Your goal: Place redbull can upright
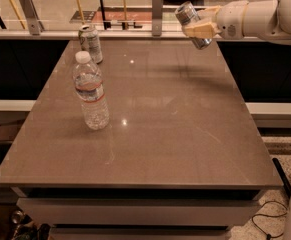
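The redbull can (191, 20), slim and silver, is held tilted in the air above the far right part of the brown table (160, 114). My gripper (199, 28) is shut on it around its middle, with the white arm (257, 18) reaching in from the right. The can's top end points up and to the left. It does not touch the table.
A clear plastic water bottle (90, 91) stands upright on the left half of the table. A white-and-green-labelled can (91, 43) stands at the far left corner. A rail with metal posts (157, 6) runs behind the table's far edge.
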